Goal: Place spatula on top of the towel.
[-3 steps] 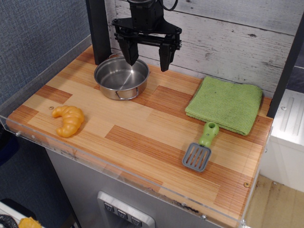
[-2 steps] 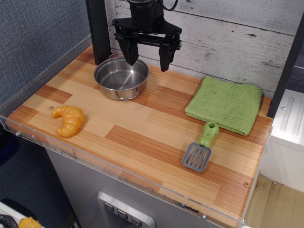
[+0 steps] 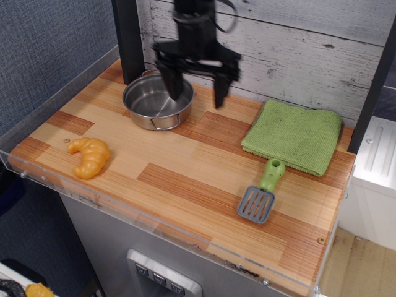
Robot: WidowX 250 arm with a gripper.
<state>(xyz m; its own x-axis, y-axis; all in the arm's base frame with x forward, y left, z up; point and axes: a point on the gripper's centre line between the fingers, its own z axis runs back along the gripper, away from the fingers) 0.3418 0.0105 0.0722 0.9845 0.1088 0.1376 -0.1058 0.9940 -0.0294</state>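
Note:
The spatula lies flat on the wooden tabletop near the front right, its grey slotted blade toward the front edge and its lime-green handle pointing back at the towel. The towel, a folded green cloth, lies at the back right, just behind the handle's end. My gripper hangs open and empty above the table at the back, beside the right rim of the pot, well to the left of the spatula and the towel. It is motion-blurred.
A steel pot stands at the back left, under one of the gripper's fingers. An orange toy croissant lies at the front left. A clear plastic lip runs along the table's front edge. A black post stands behind the pot.
My gripper has moved down and slightly to the right, toward the tabletop. The spatula, towel, pot and croissant have not moved.

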